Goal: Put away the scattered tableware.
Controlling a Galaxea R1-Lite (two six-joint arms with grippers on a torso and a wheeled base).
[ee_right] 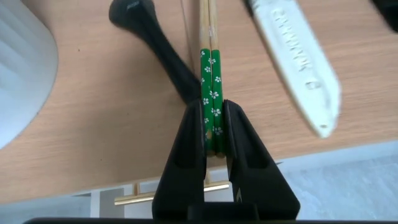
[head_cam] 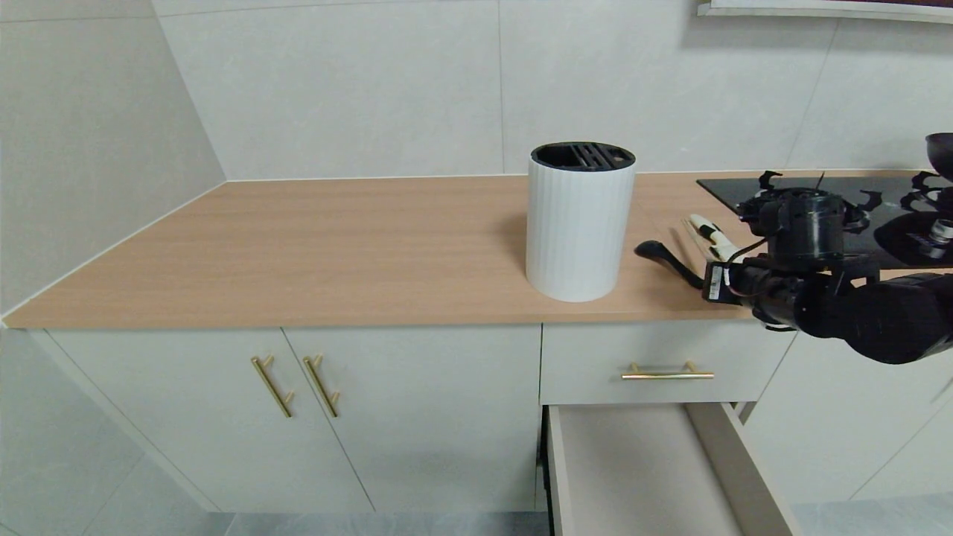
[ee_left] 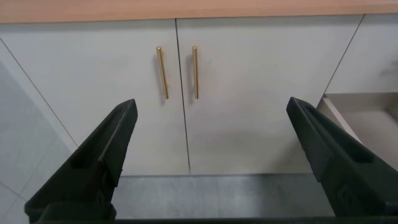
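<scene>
Wood-grain countertop (head_cam: 335, 238) carries a white, ribbed cylindrical holder (head_cam: 581, 223) with a black slotted top. To its right, near the front edge, lie slim bamboo chopsticks (ee_right: 211, 81) with green, flower-dotted ends. They sit between a glossy black utensil (ee_right: 155, 37) with a curved handle and a flat, blade-shaped white utensil (ee_right: 298, 56). The right gripper (ee_right: 213, 112) is clamped on the green ends. The left gripper (ee_left: 211, 109) is spread wide before smooth pale cabinet doors (ee_left: 249, 93) with brass bar handles (ee_left: 163, 71). A drawer (head_cam: 640, 476) stands open below.

Green-ended chopsticks (ee_right: 210, 74) lie between a black spoon (ee_right: 155, 43) and white utensil (ee_right: 298, 56).
</scene>
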